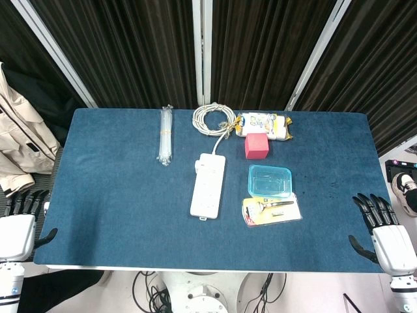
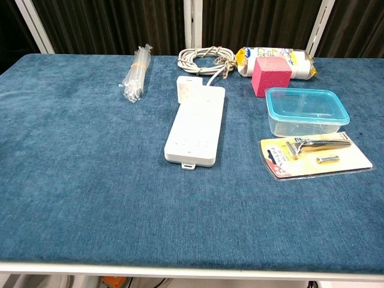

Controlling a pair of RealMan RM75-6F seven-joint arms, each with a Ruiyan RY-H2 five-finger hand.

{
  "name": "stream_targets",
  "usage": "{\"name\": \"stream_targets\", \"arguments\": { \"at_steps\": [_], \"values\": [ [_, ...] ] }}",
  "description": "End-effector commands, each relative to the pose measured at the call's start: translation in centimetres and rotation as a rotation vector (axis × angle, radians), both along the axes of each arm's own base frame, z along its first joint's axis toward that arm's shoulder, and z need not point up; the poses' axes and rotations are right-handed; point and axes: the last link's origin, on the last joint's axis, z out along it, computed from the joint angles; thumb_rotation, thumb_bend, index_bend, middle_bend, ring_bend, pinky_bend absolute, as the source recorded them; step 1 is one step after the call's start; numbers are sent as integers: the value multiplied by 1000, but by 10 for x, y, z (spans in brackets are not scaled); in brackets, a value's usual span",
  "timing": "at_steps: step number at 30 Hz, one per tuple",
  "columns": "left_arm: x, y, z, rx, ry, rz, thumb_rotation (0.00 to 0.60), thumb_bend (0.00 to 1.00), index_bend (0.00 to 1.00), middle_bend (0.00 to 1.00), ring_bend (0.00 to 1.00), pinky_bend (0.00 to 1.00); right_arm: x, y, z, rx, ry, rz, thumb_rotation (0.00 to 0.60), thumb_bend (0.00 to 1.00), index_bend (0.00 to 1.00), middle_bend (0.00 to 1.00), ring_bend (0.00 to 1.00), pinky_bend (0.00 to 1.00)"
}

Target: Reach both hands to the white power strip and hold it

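The left hand [image 1: 18, 225] waits off the surface's [image 1: 111, 208] edge at about eight o'clock from the middle, fingers apart and holding nothing; the right hand [image 1: 384, 231] mirrors it at about four o'clock, likewise spread and empty, and neither shows in the chest view. Both are well apart from the white power strip [image 1: 208, 185], so the reach has not begun. To do it well, I judge each hand should travel inward low over the cloth and close on a long side of the strip, left hand on its nine o'clock flank, right on its three o'clock flank. The right hand must pass clear of the blue-lidded container [image 1: 269, 180] and the razor pack [image 1: 272, 210], which lie just beside the strip at three to four o'clock. The strip is a flat, white, elongated slab lying near the surface's middle, its long axis running roughly twelve to six o'clock, its coiled cable [image 1: 212, 119] at twelve.
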Motion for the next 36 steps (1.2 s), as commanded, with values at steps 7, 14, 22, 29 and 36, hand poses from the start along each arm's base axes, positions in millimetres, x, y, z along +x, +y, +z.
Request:
{"name": "stream_targets", "arguments": {
  "at_steps": [7,14,22,29,36],
  "values": [
    [-4,3,-3,-1,-4,3,600,163,135,123,51,45,8,-13,-5,15,23,20,600,208,0,54,0,0],
    [-3,7,-3,6,-4,-9,600,162,134,123,50,45,18,-28,-17,82,9,60,600,208,0,56,0,0],
    [40,51,-6,-25,-19,-211,600,163,144,123,51,45,79,-88,-82,389,-6,261,600,212,0,70,0,0],
    [99,107,-27,-170,-106,-431,600,162,154,132,51,46,135,-129,-146,605,-39,338,600,234,2,66,0,0],
    [151,173,-68,-380,-146,-517,600,165,172,141,51,69,173,-146,-186,703,-33,363,600,250,86,116,0,0]
  ]
}}
